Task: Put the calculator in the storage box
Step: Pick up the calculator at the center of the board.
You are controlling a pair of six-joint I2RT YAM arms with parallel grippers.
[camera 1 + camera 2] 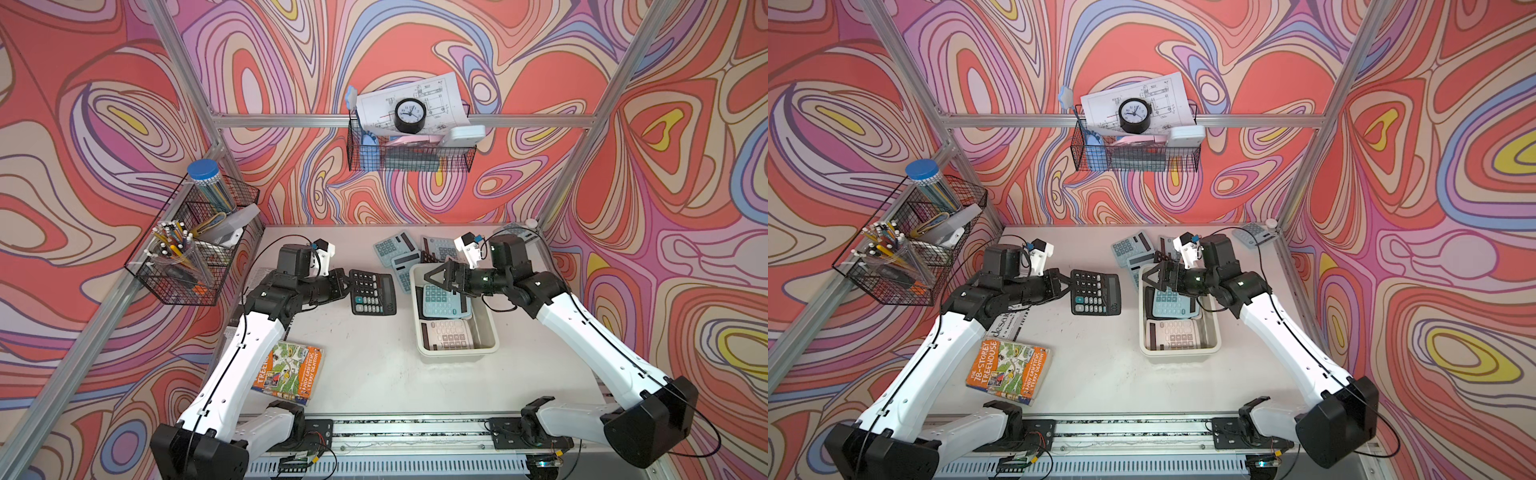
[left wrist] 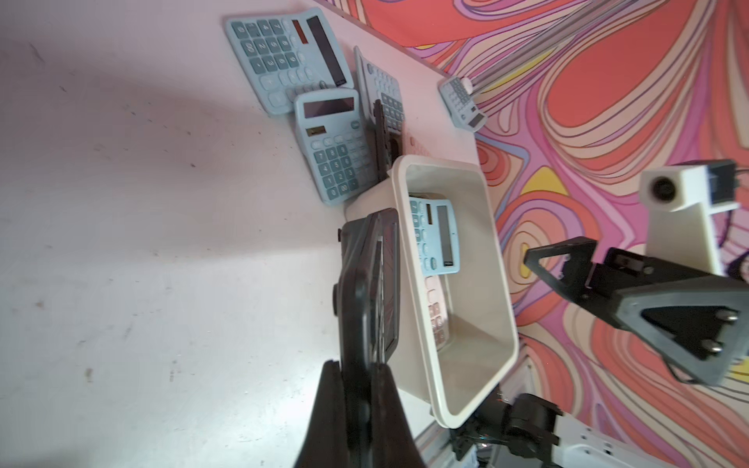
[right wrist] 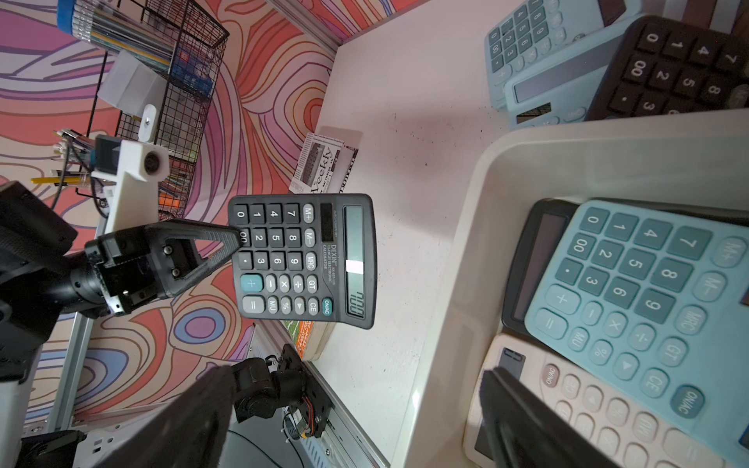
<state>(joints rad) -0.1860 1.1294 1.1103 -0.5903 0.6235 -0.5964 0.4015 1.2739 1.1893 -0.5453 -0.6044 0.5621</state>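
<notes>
My left gripper (image 1: 348, 284) is shut on the keypad edge of a black calculator (image 1: 372, 292), which it holds tilted above the table, just left of the storage box. The left wrist view shows the calculator (image 2: 367, 291) edge-on between the jaws. In the right wrist view it (image 3: 304, 259) faces up with digits on its display. The cream storage box (image 1: 417, 320) holds a light blue calculator (image 1: 442, 299) lying over a black one, and a cream calculator (image 1: 451, 336). My right gripper (image 1: 434, 284) hangs open and empty over the box's far end.
Several light blue calculators (image 1: 395, 247) and a black one lie behind the box. A small one (image 1: 1254, 235) sits in the back right corner. An orange book (image 1: 291, 370) lies front left and a newspaper (image 1: 1009, 328) under the left arm. Wire baskets (image 1: 195, 253) (image 1: 409, 153) hang on the walls.
</notes>
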